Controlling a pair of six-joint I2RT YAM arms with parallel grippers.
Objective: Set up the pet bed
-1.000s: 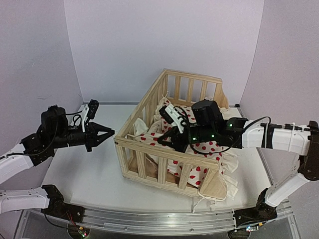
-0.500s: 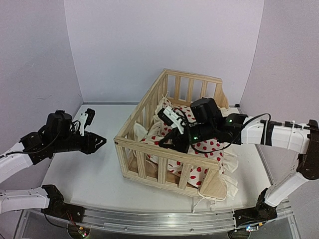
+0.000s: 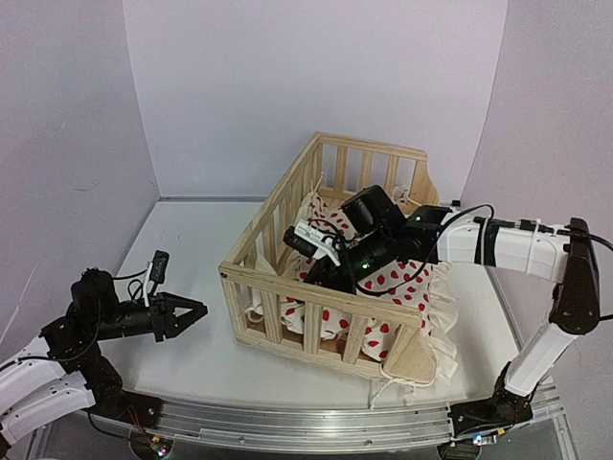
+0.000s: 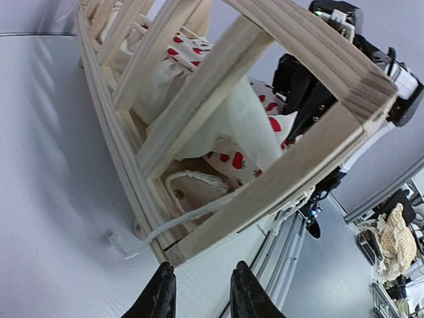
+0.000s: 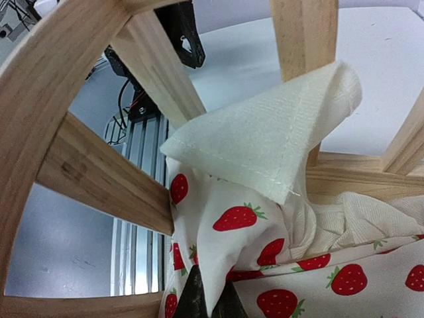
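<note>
Right gripper (image 5: 211,298) — pinched shut on cushion (image 5: 265,218) fabric inside the pet bed (image 3: 321,299), which stood on the table (image 3: 192,240).
Left gripper (image 3: 194,312) parted, empty, beside the frame; step judged cushion-spreading — next needed a pull toward the corner.

the pet bed (image 3: 324,294) is showing pale bare wood, matt, with fine straight grain and a rougher end-cut at the corner just ahead of the left hand (image 4: 202,291). the cushion (image 3: 402,278) is looking like soft woven cloth, matt white with a red print, and its plain backing is showing a stitched hem just above the right hand (image 5: 209,298). the string (image 4: 195,176) is looking like fuzzy twisted cord. both hands are showing matt black plastic. the desk (image 3: 182,345) under the left hand is giving off a smooth, faint sheen. the rail (image 3: 306,428) behind the hands is looking like brushed metal.
</note>
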